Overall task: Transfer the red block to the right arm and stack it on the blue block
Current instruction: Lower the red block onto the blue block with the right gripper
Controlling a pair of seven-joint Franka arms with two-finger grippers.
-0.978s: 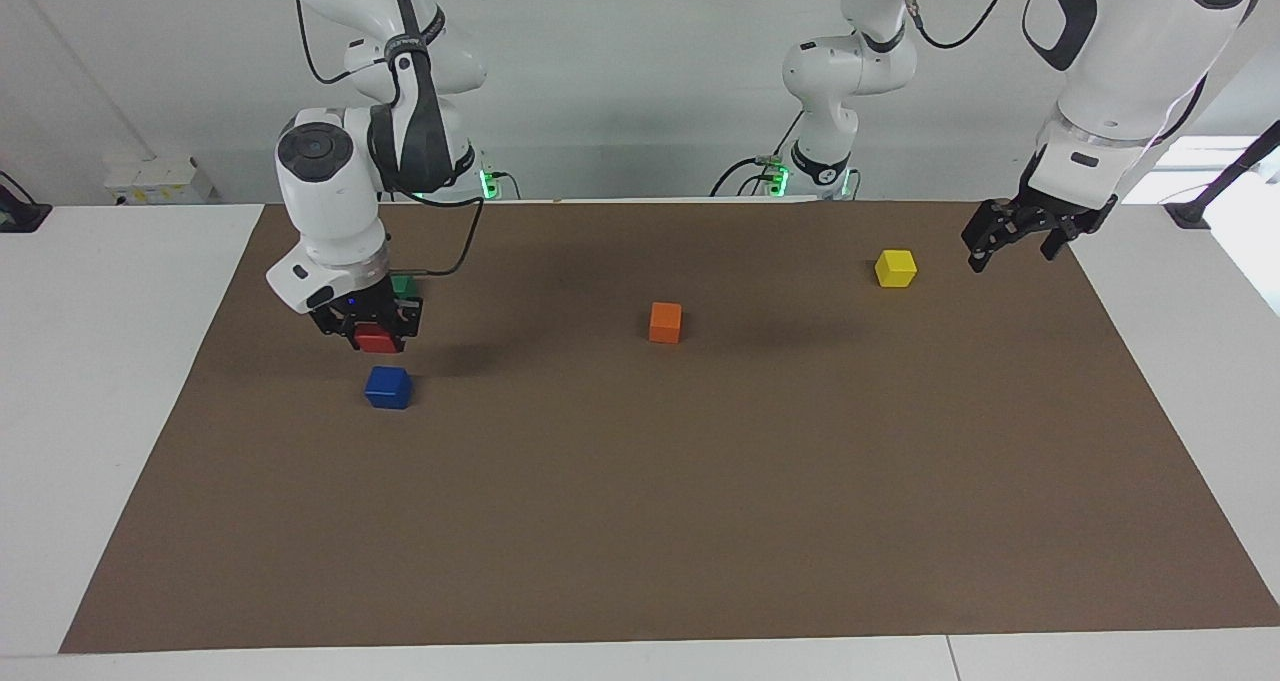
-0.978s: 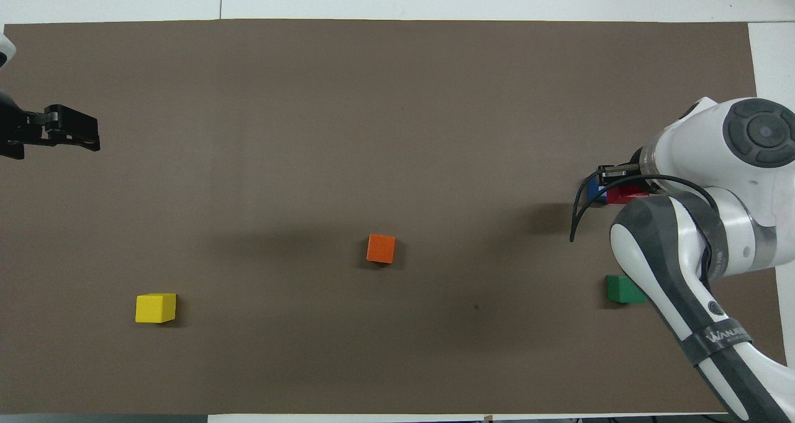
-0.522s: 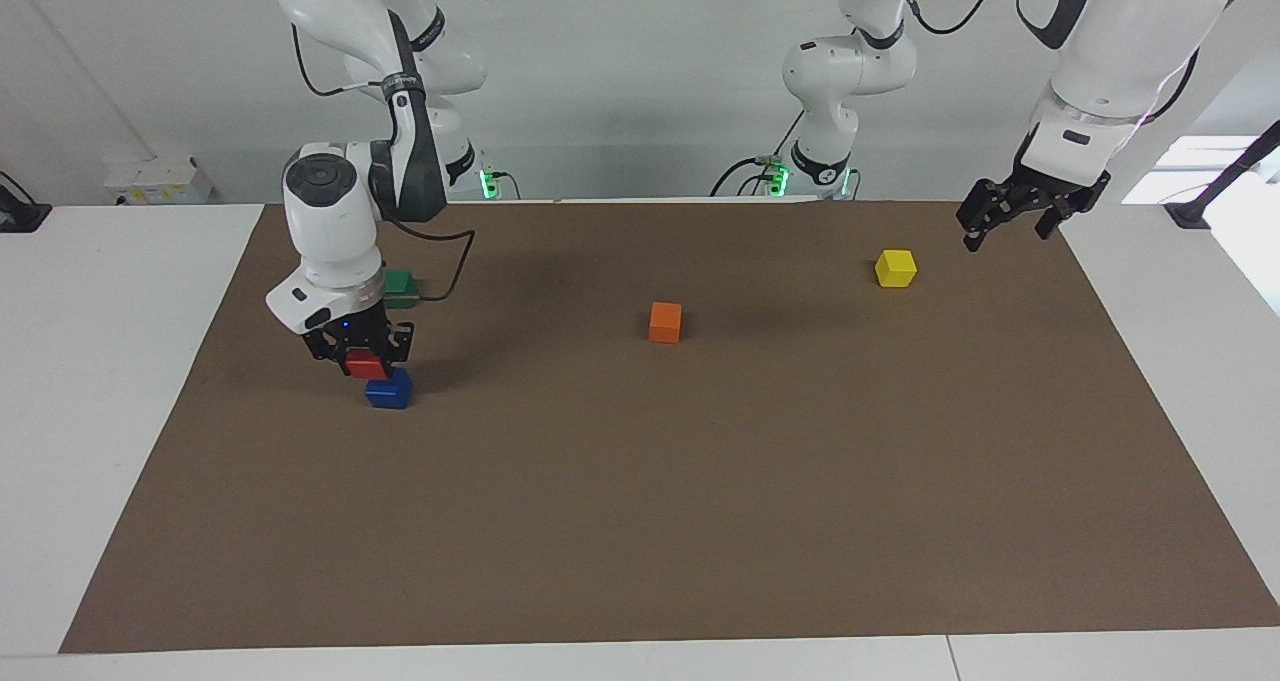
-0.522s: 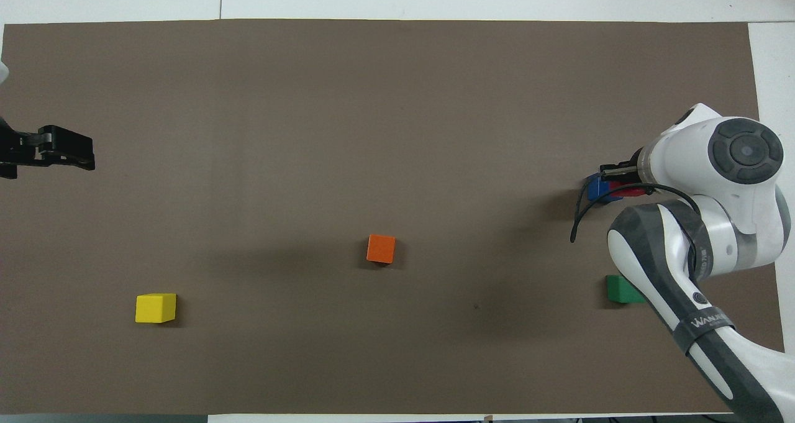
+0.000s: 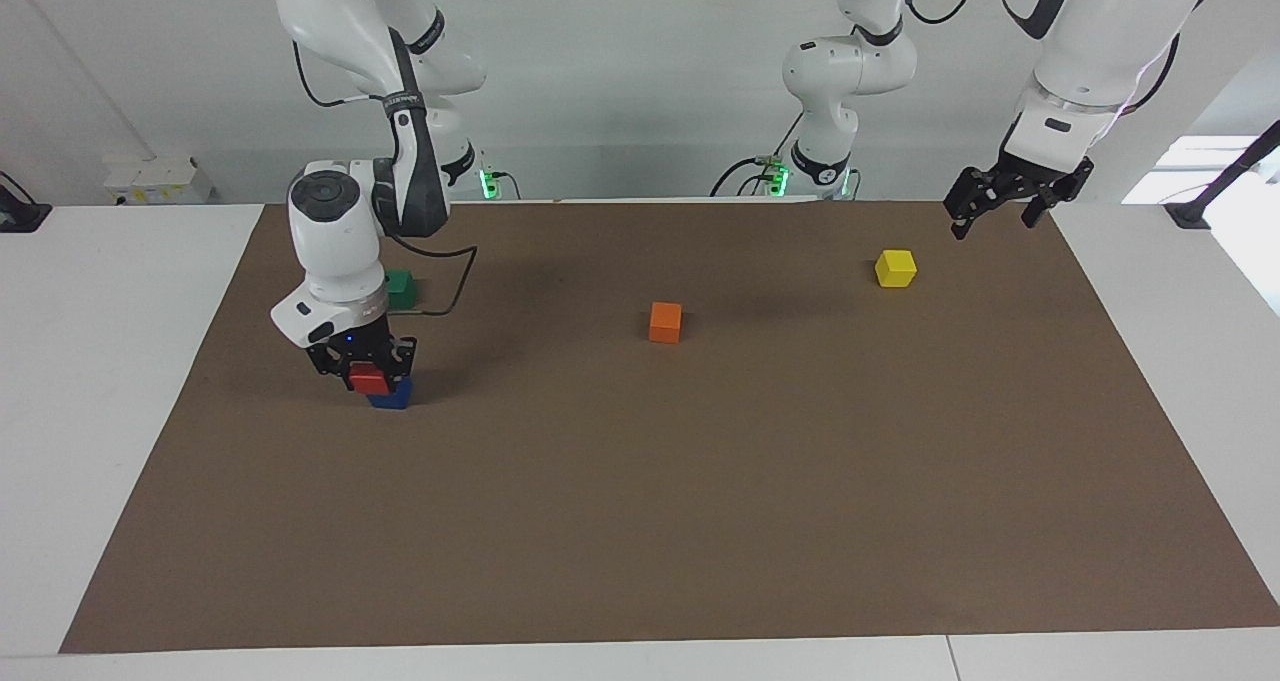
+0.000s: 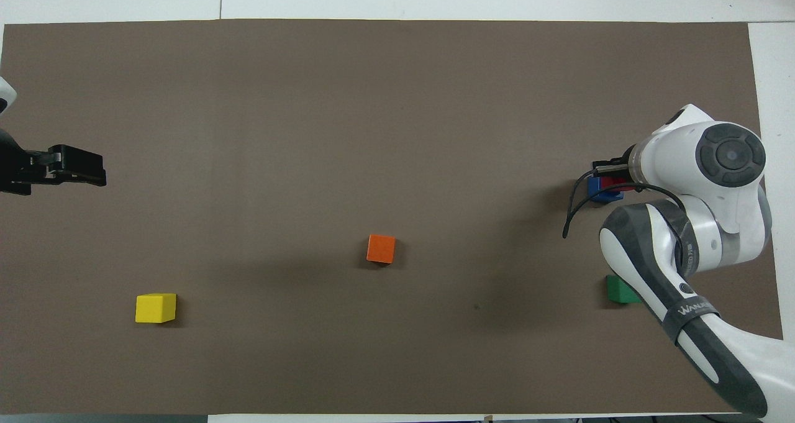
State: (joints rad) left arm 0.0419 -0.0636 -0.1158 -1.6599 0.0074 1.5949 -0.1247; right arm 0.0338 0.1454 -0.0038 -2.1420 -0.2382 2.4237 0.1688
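Observation:
My right gripper is shut on the red block and holds it low over the blue block, at the right arm's end of the mat. The red block covers most of the blue block's top; I cannot tell whether they touch. In the overhead view the right arm's wrist hides most of both, with slivers of the red block and the blue block showing. My left gripper is open and empty, raised over the mat's edge beside the yellow cube, and waits; it also shows in the overhead view.
A green cube lies nearer to the robots than the blue block, close to the right arm's cable. An orange cube sits mid-mat. A yellow cube lies toward the left arm's end. All rest on a brown mat.
My right gripper has moved down and away from the robots with the red block, closer to the blue block. My left gripper has drawn back a little.

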